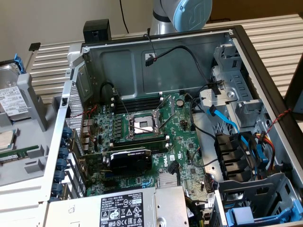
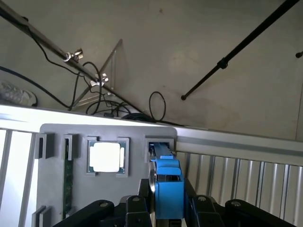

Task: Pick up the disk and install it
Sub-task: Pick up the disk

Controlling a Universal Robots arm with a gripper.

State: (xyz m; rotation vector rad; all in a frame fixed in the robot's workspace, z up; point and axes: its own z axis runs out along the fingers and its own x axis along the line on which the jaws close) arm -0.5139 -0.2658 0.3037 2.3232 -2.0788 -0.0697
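Your exterior camera looked down into an open computer case (image 1: 156, 52) lying on a slatted bench (image 1: 274, 42). The robot arm (image 1: 187, 14) rose behind the case's far wall. Inside lay the green motherboard (image 1: 184, 137), a processor socket (image 1: 142, 124), a black graphics card (image 1: 130, 160) and, nearest the camera, the power supply (image 1: 123, 210). A blue drive tray (image 1: 246, 215) sat in the bay at the exterior view's lower right.

Outside the case, at the exterior view's left edge, a grey parts holder (image 1: 28, 123) carried the disk (image 1: 10, 97). It stood on edge in its slot, with its white label showing and its blue rail frame uppermost. A square processor chip (image 1: 4, 138) lay just beside it in the holder, and a memory stick (image 1: 16, 155) lay beyond that.

Through your wrist camera, the disk (image 2: 168, 184) stood edge-on in the same holder. The tool (image 2: 168, 205) sat astride the near end of the blue frame. You could not tell whether the tool was clamping the frame or only standing around it.
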